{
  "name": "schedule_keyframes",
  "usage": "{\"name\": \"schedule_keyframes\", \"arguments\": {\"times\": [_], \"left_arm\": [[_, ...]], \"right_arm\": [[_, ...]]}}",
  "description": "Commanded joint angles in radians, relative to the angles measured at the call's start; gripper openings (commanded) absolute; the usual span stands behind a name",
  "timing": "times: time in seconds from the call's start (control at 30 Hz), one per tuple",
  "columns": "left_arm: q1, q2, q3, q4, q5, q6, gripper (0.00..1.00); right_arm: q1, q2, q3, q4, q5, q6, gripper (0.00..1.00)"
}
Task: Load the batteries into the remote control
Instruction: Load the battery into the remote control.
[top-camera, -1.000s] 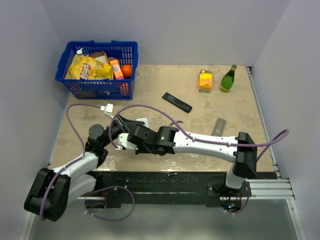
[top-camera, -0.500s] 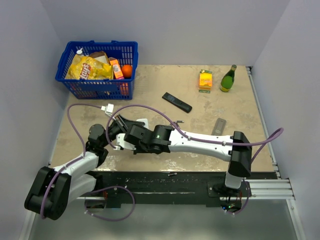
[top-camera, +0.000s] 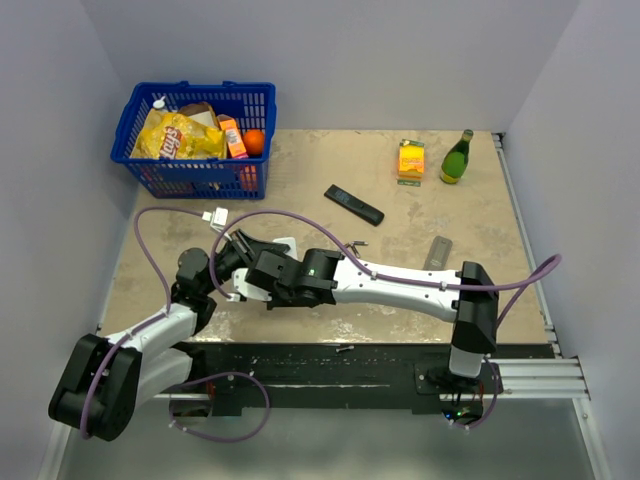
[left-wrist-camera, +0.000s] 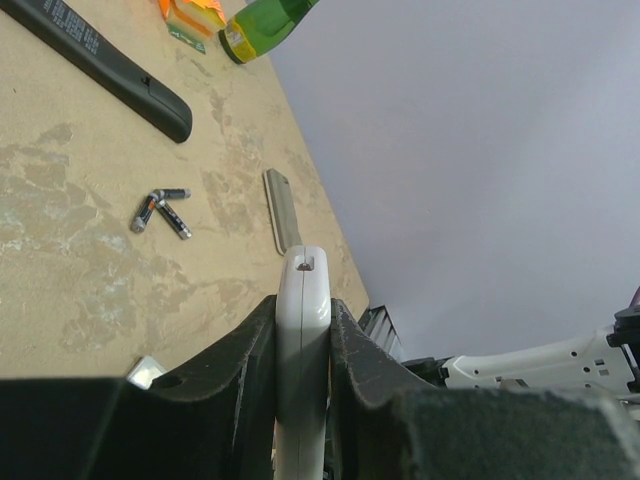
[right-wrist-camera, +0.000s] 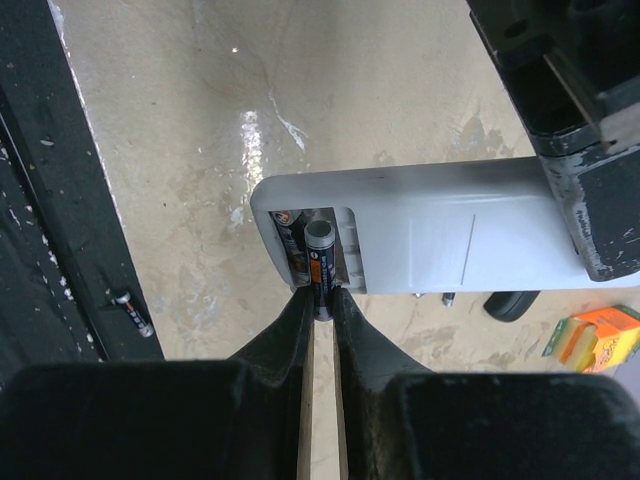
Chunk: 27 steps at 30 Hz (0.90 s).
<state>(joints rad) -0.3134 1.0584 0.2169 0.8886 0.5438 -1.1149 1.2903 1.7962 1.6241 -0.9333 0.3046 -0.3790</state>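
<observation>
My left gripper (left-wrist-camera: 303, 312) is shut on the pale grey remote control (left-wrist-camera: 303, 330), holding it on edge above the table. In the right wrist view the remote control (right-wrist-camera: 450, 240) shows its open battery bay at the left end. One battery (right-wrist-camera: 289, 238) lies in the bay. My right gripper (right-wrist-camera: 320, 298) is shut on a second battery (right-wrist-camera: 320, 262), whose upper end sits in the bay beside the first. Two or three loose batteries (left-wrist-camera: 160, 211) lie on the table past the remote. In the top view both grippers meet at the near left, around (top-camera: 250, 275).
A black remote (top-camera: 353, 204) lies mid-table, and a grey battery cover (top-camera: 437, 253) to its right. A blue basket (top-camera: 195, 140) of groceries stands far left. An orange box (top-camera: 411, 159) and a green bottle (top-camera: 457, 158) stand far right. One small battery (right-wrist-camera: 133, 312) rests on the black base plate.
The right arm has shifted slightly left, but its gripper has stayed in place. The left arm holds still and both grips are unchanged.
</observation>
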Motion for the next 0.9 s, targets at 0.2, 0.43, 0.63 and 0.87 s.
{"name": "schedule_keyframes", "arguments": {"times": [0.2,0.43,0.63,0.87], "left_arm": [[0.004,-0.04,0.041,0.056,0.03,-0.003,0.0],[0.004,-0.038,0.038,0.069,0.03,-0.013,0.0],[0.004,-0.011,0.012,0.162,0.042,-0.072,0.0],[0.004,0.012,0.001,0.228,0.058,-0.112,0.0]], "right_arm": [[0.006,0.052,0.097,-0.047,0.022,0.002,0.0],[0.004,0.065,0.114,-0.064,0.022,0.009,0.0],[0.006,0.077,0.132,-0.056,0.024,0.012,0.06],[0.006,0.086,0.145,-0.055,0.03,0.003,0.12]]}}
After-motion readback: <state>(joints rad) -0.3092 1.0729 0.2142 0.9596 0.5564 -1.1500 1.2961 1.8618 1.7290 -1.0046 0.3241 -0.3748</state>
